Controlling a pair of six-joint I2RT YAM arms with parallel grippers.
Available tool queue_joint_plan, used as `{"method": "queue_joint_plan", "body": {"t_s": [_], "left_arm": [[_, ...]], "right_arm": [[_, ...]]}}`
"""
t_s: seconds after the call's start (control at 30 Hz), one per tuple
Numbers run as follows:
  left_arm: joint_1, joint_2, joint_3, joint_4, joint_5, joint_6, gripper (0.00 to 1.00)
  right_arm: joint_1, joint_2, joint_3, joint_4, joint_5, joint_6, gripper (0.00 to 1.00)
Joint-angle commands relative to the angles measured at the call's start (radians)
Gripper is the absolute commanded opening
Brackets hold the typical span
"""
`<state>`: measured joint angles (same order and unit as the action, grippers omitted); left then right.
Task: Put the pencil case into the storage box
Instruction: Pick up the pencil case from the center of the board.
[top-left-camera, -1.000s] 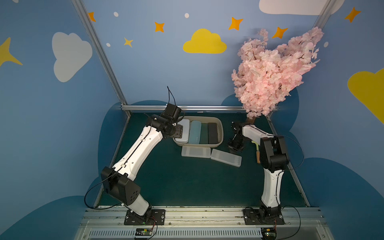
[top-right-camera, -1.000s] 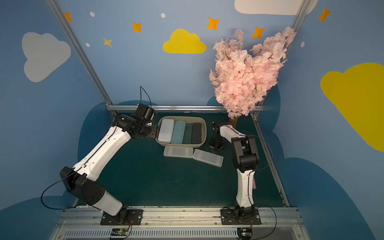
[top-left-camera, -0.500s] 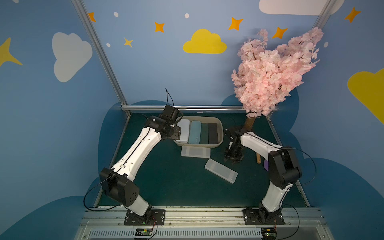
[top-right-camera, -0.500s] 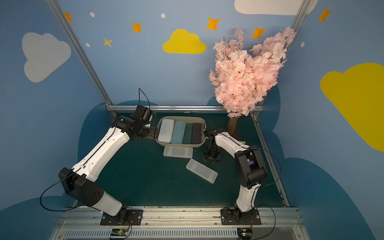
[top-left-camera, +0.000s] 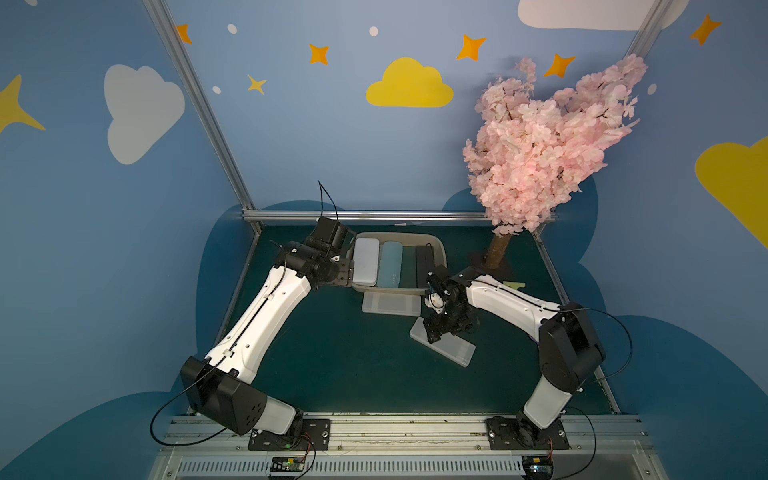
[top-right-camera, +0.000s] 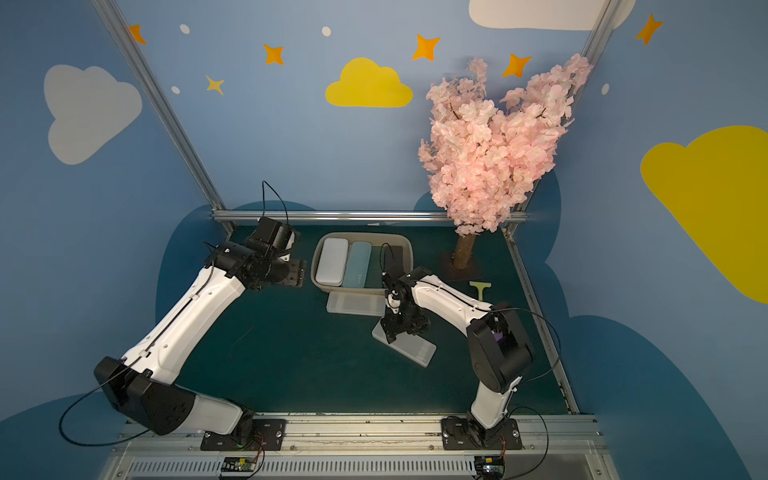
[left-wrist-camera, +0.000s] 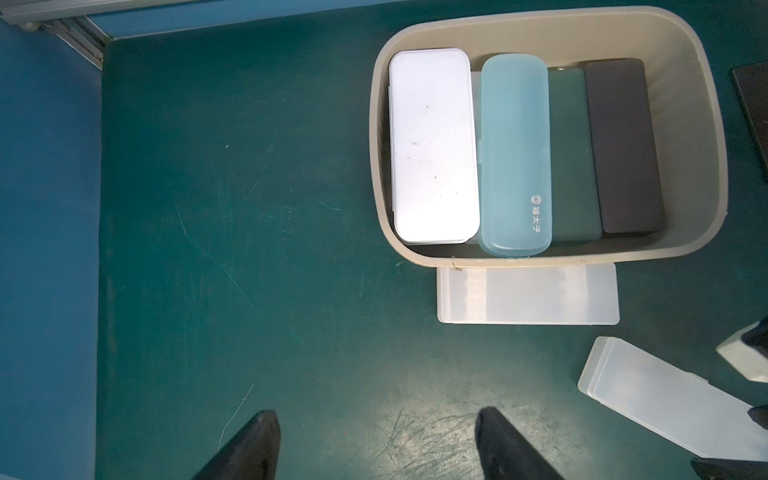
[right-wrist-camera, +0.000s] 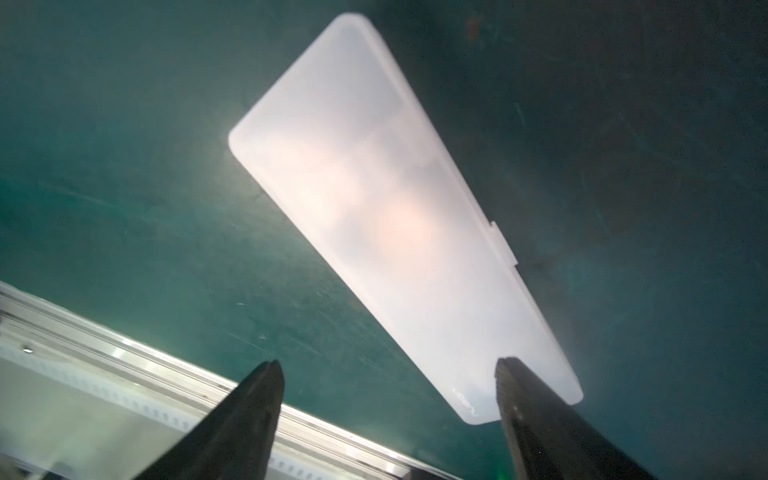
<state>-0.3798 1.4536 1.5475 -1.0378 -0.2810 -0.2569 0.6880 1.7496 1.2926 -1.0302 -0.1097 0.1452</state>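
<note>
Frosted pencil case (top-left-camera: 455, 351) closed, flat, skewed, outside beige storage box (left-wrist-camera: 681, 124), near it

The storage box (left-wrist-camera: 690, 124) sits at twelve o'clock on the table (top-right-camera: 291, 353), four pencil cases (left-wrist-camera: 513, 153) side by side inside. A fifth case (left-wrist-camera: 528, 295) lies just beside its six o'clock wall; a sixth case (top-right-camera: 415, 349) apart, toward five o'clock.

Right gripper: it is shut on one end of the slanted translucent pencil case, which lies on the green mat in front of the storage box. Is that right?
Not quite. The right gripper is open, not shut: the right wrist view shows its jaws spread wide above one end of the slanted translucent pencil case. The rest holds: the case lies on the green mat in front of the storage box.
</note>
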Motion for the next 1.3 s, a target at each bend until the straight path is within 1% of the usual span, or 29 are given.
{"method": "queue_joint_plan", "body": {"t_s": [0.0,0.1,0.2,0.37,0.5,0.67,1.07,1.1,1.17,1.27], "left_arm": [[0.008,-0.036,-0.014,-0.004,0.004,0.01,0.78],[0.012,-0.045,-0.023,0.0,0.005,0.01,0.78],[0.014,-0.048,-0.03,0.003,0.006,0.01,0.78],[0.02,-0.048,-0.037,0.005,0.009,0.01,0.78],[0.026,-0.045,-0.04,0.007,0.013,0.011,0.78],[0.027,-0.038,-0.041,0.008,0.016,0.01,0.78],[0.031,-0.021,-0.025,0.001,0.013,0.015,0.78],[0.032,-0.021,-0.022,0.001,0.012,0.016,0.78],[0.033,-0.018,-0.017,-0.002,0.011,0.022,0.78],[0.033,-0.012,-0.013,-0.002,0.008,0.025,0.78]], "right_arm": [[0.024,0.003,0.008,-0.021,0.08,-0.178,0.88],[0.058,0.006,-0.004,0.003,0.143,-0.261,0.92],[0.069,0.014,-0.008,0.034,0.175,-0.31,0.98],[0.07,0.044,-0.017,0.087,0.2,-0.361,0.98],[0.059,0.079,-0.021,0.117,0.18,-0.375,0.99],[0.051,0.112,-0.027,0.145,0.122,-0.377,0.98],[0.031,0.177,-0.078,0.192,0.089,-0.26,0.98],[0.029,0.178,-0.081,0.191,0.09,-0.251,0.98],[0.03,0.178,-0.084,0.188,0.09,-0.246,0.94],[0.024,0.17,-0.078,0.175,0.083,-0.228,0.84]]}}
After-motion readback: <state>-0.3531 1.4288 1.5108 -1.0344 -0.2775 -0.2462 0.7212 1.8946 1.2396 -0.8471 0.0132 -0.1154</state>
